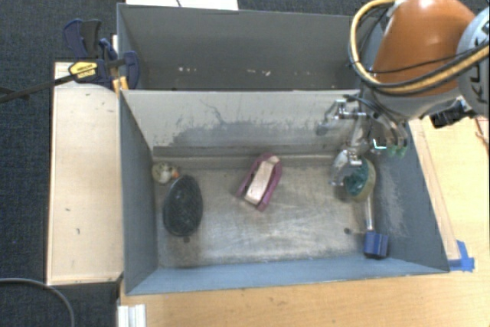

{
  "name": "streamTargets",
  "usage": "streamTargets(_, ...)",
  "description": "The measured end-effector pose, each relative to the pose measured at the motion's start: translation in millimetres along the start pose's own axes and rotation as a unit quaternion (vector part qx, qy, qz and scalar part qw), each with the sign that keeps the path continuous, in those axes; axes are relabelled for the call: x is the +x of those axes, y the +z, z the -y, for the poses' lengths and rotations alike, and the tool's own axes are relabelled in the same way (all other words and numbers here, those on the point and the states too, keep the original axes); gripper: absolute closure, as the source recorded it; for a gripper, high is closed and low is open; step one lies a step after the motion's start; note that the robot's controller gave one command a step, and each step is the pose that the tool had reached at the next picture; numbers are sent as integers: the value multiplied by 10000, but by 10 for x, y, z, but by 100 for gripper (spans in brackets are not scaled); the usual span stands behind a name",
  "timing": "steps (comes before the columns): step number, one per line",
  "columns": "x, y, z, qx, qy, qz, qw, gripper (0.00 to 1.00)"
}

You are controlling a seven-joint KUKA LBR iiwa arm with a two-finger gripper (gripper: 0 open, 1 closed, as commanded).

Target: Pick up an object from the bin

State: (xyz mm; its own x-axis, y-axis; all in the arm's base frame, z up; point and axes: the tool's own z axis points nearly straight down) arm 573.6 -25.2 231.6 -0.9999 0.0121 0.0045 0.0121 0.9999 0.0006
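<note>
KUKA arm point(417, 34) is reaching in from upper right of the pink box point(261, 181), wrist pointing down. Its gripper point(351, 168) is hanging at a teal-green lump point(356, 182) well right of the box, close to the bin's point(142, 188) right wall, and whether it is clamping the lump cannot be told. Bare floor is lying open around the box, with a blue-tipped rod point(374, 243) to its lower right and a dark oval point(183, 205) to its left.

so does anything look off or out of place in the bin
Nothing looks spilled or broken. The pink and tan block lies askew mid-bin, and the blue-tipped rod rests at the far right. The end effector is right over a teal thing.
</note>
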Motion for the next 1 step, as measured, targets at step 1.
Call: streamTargets(1,-126,766,-320,0,843,12,9964,0)
